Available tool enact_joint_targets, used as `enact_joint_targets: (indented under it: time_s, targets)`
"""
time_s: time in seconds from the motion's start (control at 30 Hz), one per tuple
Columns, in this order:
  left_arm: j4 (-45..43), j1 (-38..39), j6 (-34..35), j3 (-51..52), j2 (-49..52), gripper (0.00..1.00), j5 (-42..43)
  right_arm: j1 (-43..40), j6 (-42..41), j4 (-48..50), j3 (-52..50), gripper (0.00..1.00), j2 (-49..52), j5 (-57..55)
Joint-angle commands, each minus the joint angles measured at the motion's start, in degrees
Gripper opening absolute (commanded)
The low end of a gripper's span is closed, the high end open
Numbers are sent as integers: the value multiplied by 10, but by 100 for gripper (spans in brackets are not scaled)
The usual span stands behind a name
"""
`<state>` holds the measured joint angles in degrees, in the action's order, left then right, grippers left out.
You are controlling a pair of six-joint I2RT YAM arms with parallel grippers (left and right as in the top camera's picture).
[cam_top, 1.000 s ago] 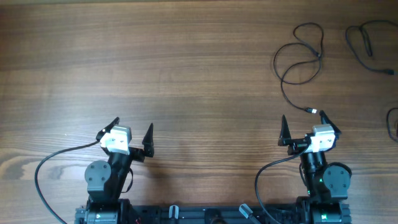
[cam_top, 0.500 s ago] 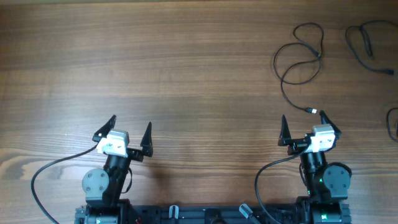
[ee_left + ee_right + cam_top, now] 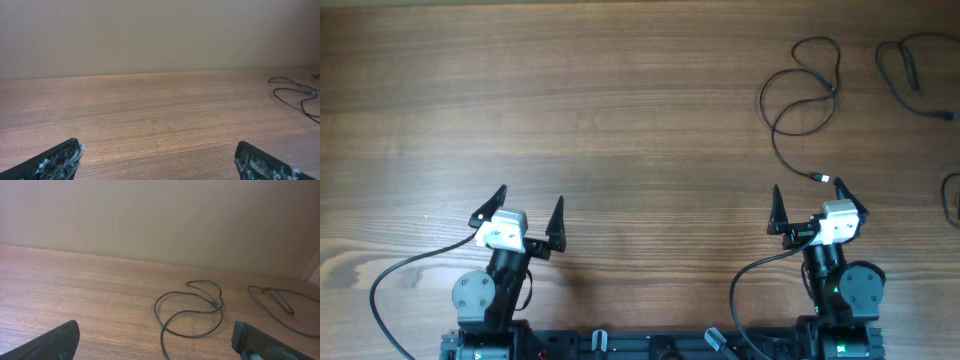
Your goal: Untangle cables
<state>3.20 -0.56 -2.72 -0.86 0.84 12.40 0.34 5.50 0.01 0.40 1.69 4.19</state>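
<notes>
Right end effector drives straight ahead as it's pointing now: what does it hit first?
Either the nearest looped cable, whose tail end lies just ahead of the right end effector, or the wall at the back. The end effector's height above the table is unclear, so it might pass over the cable.

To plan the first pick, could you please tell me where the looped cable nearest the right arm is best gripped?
I would take the looped cable on the single strand just behind its plug end, coming from above with the right tool. That tail lies flat, clear of the crossing loops.
</notes>
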Motion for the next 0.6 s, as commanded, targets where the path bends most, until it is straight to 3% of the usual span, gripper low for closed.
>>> enact_joint_targets:
  time_s: [0.0,0.1,0.37,0.57]
  targets:
    - [1,-4,3,5,-7,100,-14,2,5,1,-1,100,0,-8]
    - [2,-4,10,5,-6,100,-18,2,5,1,-1,100,0,-8]
    - [9,-4,106,5,-6,100,-67,2,5,1,-1,100,0,-8]
    - [8,-4,111,5,-6,100,-71,2,5,1,-1,100,0,-8]
